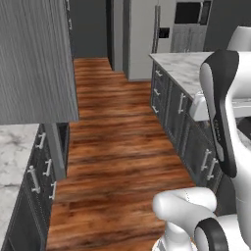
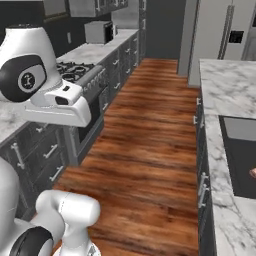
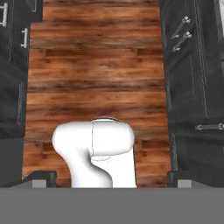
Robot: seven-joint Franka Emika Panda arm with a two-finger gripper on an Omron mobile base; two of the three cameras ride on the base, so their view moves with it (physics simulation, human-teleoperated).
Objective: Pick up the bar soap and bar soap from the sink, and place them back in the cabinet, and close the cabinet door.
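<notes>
The black sink [image 2: 239, 167] is set into the marble counter at the right, with its light grey drainboard panel [image 2: 241, 129] at the far end. A sliver of reddish bar soap [image 2: 253, 173] shows in the basin, cut by the frame edge. The grey wood-grain cabinet [image 1: 34, 59] hangs at the upper left over a marble counter; I cannot tell how its door stands. My gripper [image 3: 111, 178] is open, its fingertips [image 3: 43, 177] wide apart with nothing between them. It points down at the wooden floor, raised well to the left of the sink.
A wooden floor aisle [image 2: 150, 130] runs between two rows of dark drawer units. A stove [image 2: 82, 70] stands on the left row, an island counter [image 1: 184, 66] on the right, and a tall fridge [image 2: 220, 35] at the far end.
</notes>
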